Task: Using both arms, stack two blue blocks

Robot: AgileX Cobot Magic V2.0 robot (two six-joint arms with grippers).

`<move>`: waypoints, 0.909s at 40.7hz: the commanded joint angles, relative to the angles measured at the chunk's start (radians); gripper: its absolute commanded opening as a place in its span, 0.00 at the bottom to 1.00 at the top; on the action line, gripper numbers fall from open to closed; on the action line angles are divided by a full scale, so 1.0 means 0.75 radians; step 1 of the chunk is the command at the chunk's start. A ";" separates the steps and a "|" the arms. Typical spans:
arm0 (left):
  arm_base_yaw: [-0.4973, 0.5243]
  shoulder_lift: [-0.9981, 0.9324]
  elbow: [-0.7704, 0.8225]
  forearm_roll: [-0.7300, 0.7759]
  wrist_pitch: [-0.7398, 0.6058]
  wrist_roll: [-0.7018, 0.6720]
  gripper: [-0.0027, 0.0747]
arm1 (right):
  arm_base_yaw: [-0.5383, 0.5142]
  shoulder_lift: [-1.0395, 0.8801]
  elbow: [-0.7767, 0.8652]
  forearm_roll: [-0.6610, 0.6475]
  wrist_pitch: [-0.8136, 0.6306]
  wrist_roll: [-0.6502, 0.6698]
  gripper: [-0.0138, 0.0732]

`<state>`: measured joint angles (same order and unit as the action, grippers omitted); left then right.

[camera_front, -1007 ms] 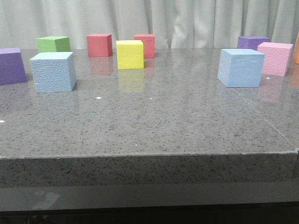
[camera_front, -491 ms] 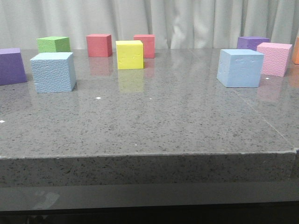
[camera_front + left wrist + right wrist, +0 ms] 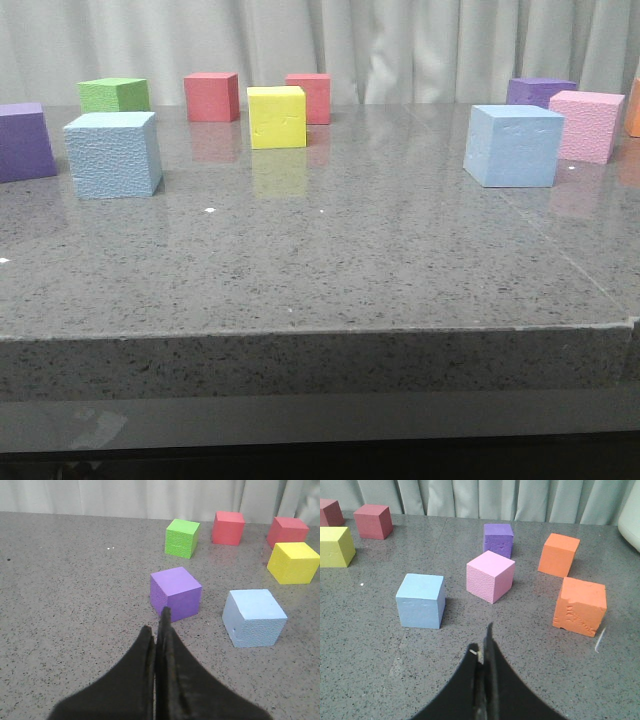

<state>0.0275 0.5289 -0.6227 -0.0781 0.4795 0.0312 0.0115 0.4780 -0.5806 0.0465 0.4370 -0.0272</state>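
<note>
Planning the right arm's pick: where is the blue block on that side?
In the front view, the right blue block sits on the table's right side, just in front and left of the pink cube, not touching it.

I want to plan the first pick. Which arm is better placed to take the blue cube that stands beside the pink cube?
The right arm. In its wrist view the blue cube lies just ahead of the closed right gripper, next to the pink cube. The left gripper faces the other blue cube instead.
</note>
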 commanded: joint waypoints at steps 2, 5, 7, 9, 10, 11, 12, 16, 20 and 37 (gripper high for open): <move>0.002 0.012 -0.039 -0.003 -0.105 -0.005 0.01 | -0.007 0.015 -0.041 -0.002 -0.111 -0.012 0.08; 0.002 0.012 -0.039 -0.003 -0.105 -0.005 0.01 | -0.007 0.015 -0.041 -0.002 -0.121 -0.012 0.09; 0.002 0.012 -0.039 -0.009 -0.114 -0.005 0.01 | -0.007 0.015 -0.041 -0.002 -0.121 -0.012 0.12; 0.002 0.012 -0.039 -0.009 -0.124 -0.005 0.07 | -0.007 0.015 -0.041 -0.002 -0.122 -0.012 0.20; 0.002 0.012 -0.039 0.002 -0.124 -0.005 0.13 | -0.007 0.015 -0.041 -0.006 -0.122 -0.012 0.25; 0.002 0.012 -0.039 0.019 -0.127 -0.005 0.20 | -0.007 0.015 -0.041 -0.014 -0.122 -0.012 0.34; 0.002 0.012 -0.039 0.048 -0.130 -0.005 0.29 | -0.007 0.015 -0.041 -0.025 -0.121 -0.012 0.43; 0.002 0.012 -0.039 0.104 -0.144 -0.005 0.63 | -0.007 0.015 -0.041 -0.037 -0.120 -0.012 0.73; 0.002 0.012 -0.039 0.096 -0.147 -0.005 0.79 | -0.007 0.015 -0.041 -0.035 -0.120 -0.012 0.85; 0.002 0.012 -0.039 0.096 -0.147 -0.005 0.79 | -0.007 0.015 -0.041 -0.024 -0.119 -0.012 0.85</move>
<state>0.0275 0.5289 -0.6227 -0.0061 0.4513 0.0312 0.0115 0.4780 -0.5806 0.0327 0.4334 -0.0272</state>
